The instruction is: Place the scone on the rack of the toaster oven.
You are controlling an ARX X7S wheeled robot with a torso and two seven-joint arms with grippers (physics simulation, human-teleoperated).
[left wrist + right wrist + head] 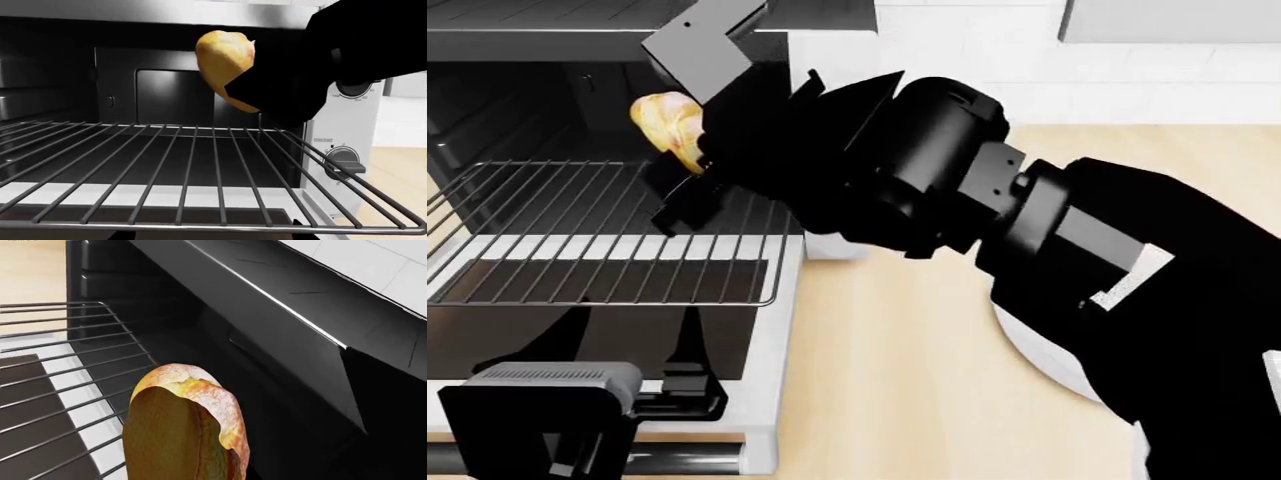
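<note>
The toaster oven (534, 42) stands at the left with its door (767, 400) folded down. The rack (587, 230) is slid partly out over the door. My right gripper (687, 150) is shut on the scone (665, 122) and holds it in the air above the rack's right part, at the oven mouth. The left wrist view shows the scone (223, 60) well above the rack (200, 170), not touching it. The right wrist view shows the scone (193, 410) close up over the rack (53, 340). My left gripper (627, 330) is open at the rack's front bar, holding nothing.
The oven's white control panel with two dials (347, 135) is to the right of the opening. A white plate (1041, 350) lies on the wooden counter (894, 380), mostly hidden under my right arm. A white tiled wall is behind.
</note>
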